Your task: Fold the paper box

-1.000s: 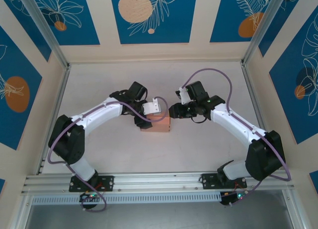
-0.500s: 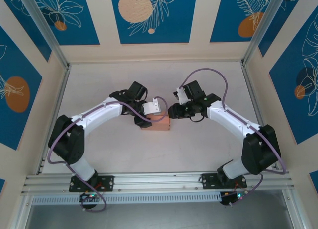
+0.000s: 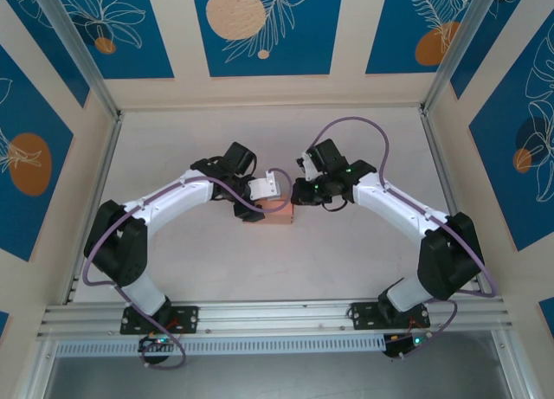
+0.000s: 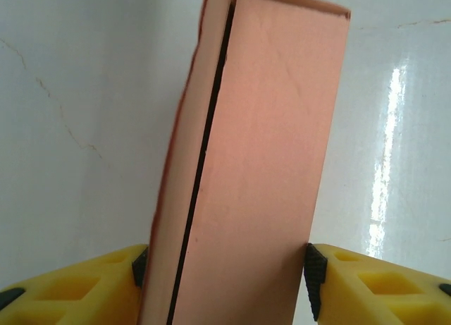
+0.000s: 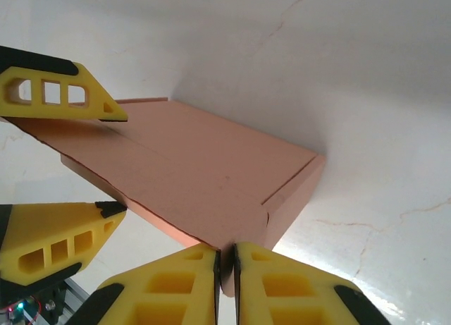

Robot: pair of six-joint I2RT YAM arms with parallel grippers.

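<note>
Overhead, we see the paper box [image 3: 275, 215] on the desk [image 3: 346, 260] between both arms. Left wrist: our left end effector [image 4: 225, 265], half-spread, clamps its two sides. Right wrist: our right end effector [image 5: 227, 258], nearly closed, pinches its thin corner edge.

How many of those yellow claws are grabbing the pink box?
2. The left arm's yellow-fingered tool clamps the salmon-pink paper box across its width; the right arm's yellow-fingered tool pinches a thin edge at its right end.
</note>
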